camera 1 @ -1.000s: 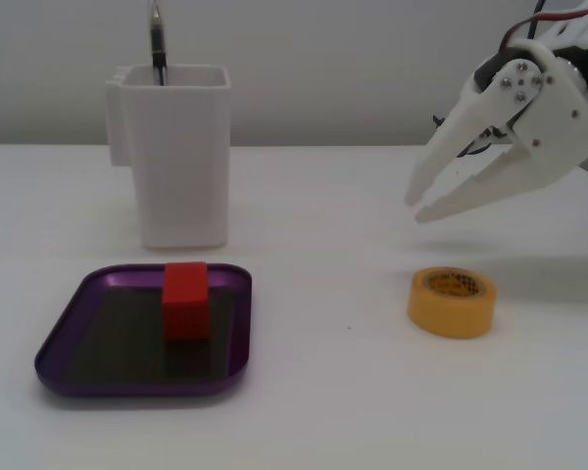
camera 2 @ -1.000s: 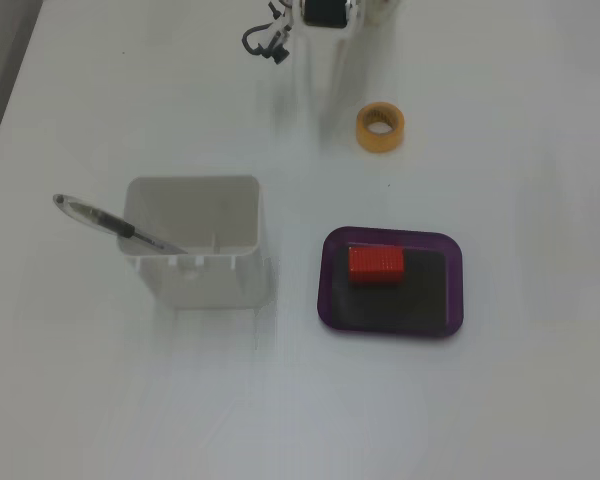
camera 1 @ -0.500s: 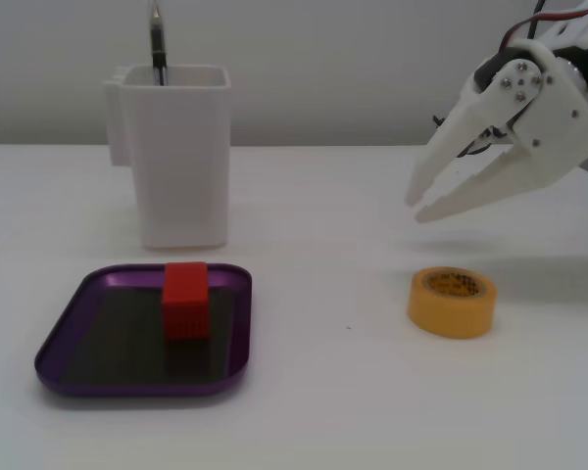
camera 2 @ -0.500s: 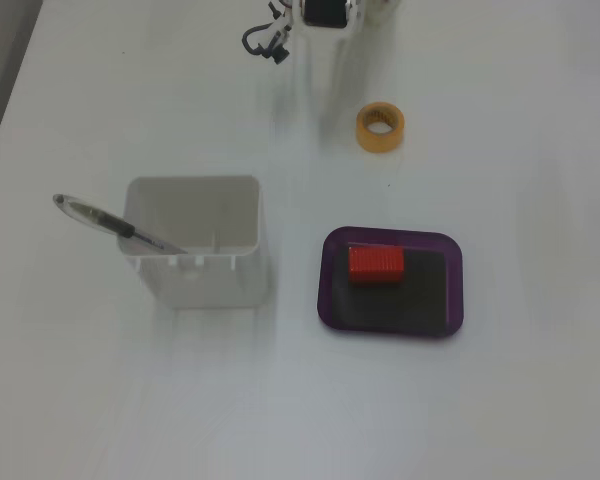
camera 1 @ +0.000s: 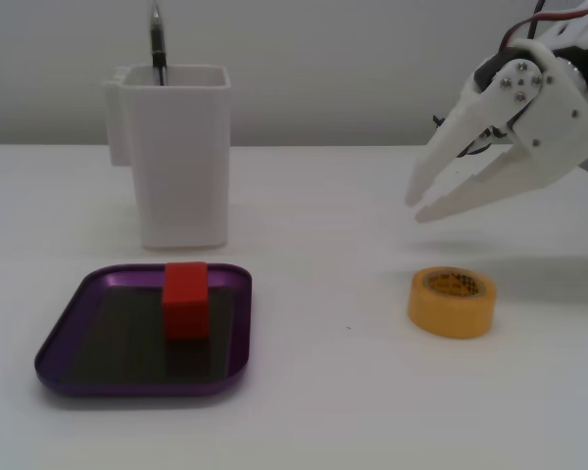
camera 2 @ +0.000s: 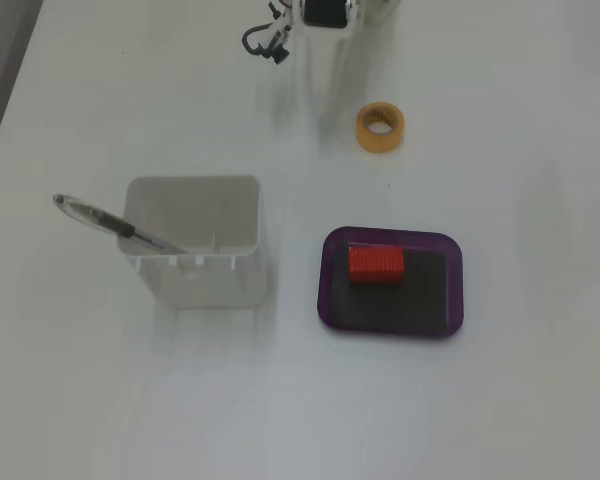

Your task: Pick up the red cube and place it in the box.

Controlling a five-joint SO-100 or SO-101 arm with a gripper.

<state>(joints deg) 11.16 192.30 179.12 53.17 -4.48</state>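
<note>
Red cube [camera 1: 186,300] is shown resting on the dark floor of the box [camera 1: 64,338], toward the box's far rim in a fixed view; from above, the red cube [camera 2: 376,266] is seen in the upper left part of the box [camera 2: 454,290], close to the rim nearest the arm. The tool [camera 1: 413,208] is held in the air at the right of a fixed view, its two white fingers [camera 1: 451,137] slightly parted and pointed down and to the left, with nothing gripped between them. The cube is placed well apart from the tool, low and to the left of it. A yellow tape roll [camera 1: 452,302] is laid flat on the desk [camera 1: 323,411] below the fingertips, between tool and box; it is also visible from above [camera 2: 380,128], just beside the tool. A tall white container [camera 1: 172,152] is stood behind the box, with a pen [camera 1: 157,44] held upright in it; from above, the container [camera 2: 194,250] is placed left of the box and the pen [camera 2: 110,222] is seen leaning over its left wall.
</note>
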